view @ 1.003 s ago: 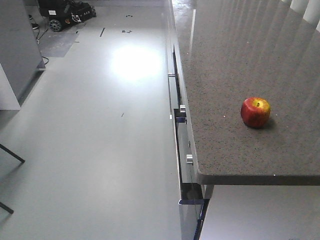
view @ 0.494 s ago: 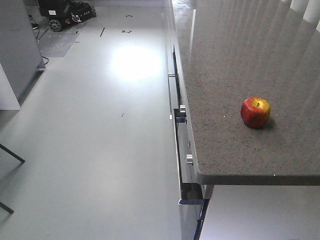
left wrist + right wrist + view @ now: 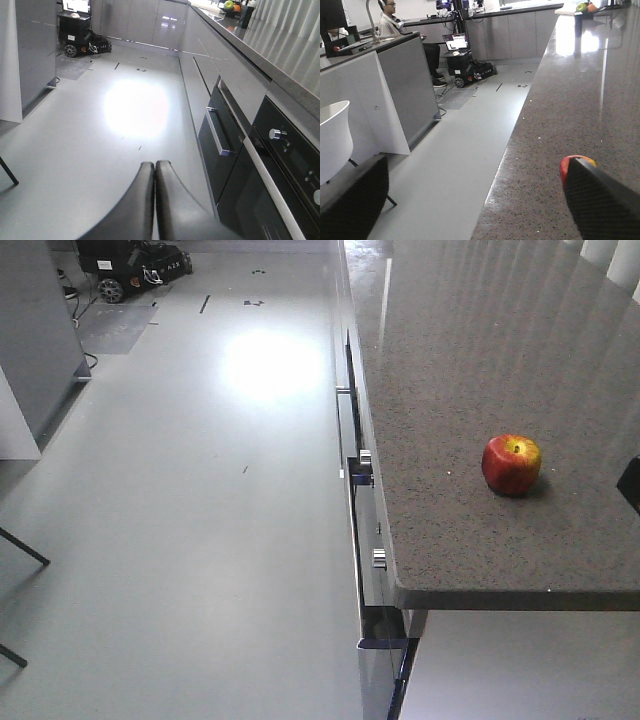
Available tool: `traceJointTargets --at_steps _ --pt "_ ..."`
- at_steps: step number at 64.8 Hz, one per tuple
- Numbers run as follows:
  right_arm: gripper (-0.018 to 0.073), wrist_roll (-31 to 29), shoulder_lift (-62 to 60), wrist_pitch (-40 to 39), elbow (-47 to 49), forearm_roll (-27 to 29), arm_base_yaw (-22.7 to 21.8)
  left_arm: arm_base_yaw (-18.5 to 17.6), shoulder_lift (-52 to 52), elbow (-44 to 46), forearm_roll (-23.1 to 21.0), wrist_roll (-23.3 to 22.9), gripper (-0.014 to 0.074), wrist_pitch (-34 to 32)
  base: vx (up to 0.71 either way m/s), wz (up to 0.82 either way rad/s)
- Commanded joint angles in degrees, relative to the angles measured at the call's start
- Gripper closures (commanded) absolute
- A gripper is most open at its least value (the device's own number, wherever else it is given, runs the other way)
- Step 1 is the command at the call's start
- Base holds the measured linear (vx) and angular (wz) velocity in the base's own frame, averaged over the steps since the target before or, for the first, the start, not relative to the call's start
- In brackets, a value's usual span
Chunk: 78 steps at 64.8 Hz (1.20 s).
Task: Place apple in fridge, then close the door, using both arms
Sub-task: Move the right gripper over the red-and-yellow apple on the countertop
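Observation:
The red apple (image 3: 511, 464) with a yellow patch by the stem rests on the speckled grey countertop (image 3: 470, 350), near its front right. In the right wrist view only a sliver of the apple (image 3: 568, 166) shows behind the right finger. My right gripper (image 3: 476, 167) is open, with nothing between its fingers. It hovers high over the counter edge, right of the apple; one dark fingertip (image 3: 631, 483) pokes in at the front view's right edge. My left gripper (image 3: 154, 166) is shut and empty, held over the floor beside the oven. The fridge and its door are out of view.
Below the counter are drawers with metal handles (image 3: 362, 468) and a dark oven front (image 3: 280, 165). A grey island (image 3: 30, 340) stands on the left. A wheeled robot base (image 3: 130, 265) is parked far back. A seated person (image 3: 390, 17) and a white chair (image 3: 332, 135) are on the left.
A dark fingertip of my right gripper has come into the front view at the right edge, next to the apple. The apple has not moved.

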<state>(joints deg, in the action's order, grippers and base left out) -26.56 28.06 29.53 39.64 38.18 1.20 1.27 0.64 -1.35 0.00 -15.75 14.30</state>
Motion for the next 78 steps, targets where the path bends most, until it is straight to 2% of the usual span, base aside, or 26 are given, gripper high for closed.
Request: traceJointTargets --at_steps 1,16,22,45,63,78 --pt "-0.0155 -0.8 2.1 -3.3 3.5 -0.6 0.0 -0.1 0.9 1.0 0.0 -0.5 0.0603 -4.2 0.00 0.00" --pt "-0.0144 2.0 11.3 -3.4 15.1 -5.4 0.0 -0.1 0.9 1.0 0.0 -0.5 0.0603 -4.2 0.00 0.00" --pt "-0.0138 7.3 16.1 -3.3 20.2 -7.5 0.0 -0.1 0.9 1.0 0.0 -0.5 0.0603 -4.2 0.00 0.00" --pt "-0.0124 19.2 34.8 -1.9 34.1 -24.8 0.0 -0.1 0.9 1.0 0.0 -0.5 0.0603 -4.2 0.00 0.00" --pt "-0.0115 22.2 47.0 2.4 45.4 -26.4 0.0 -0.1 0.9 1.0 0.0 -0.5 0.0603 -4.2 0.00 0.00" --pt "-0.0109 25.6 57.4 8.4 55.1 -32.9 -0.2 -0.1 0.9 1.0 0.0 -0.5 0.0603 -4.2 0.00 0.00"
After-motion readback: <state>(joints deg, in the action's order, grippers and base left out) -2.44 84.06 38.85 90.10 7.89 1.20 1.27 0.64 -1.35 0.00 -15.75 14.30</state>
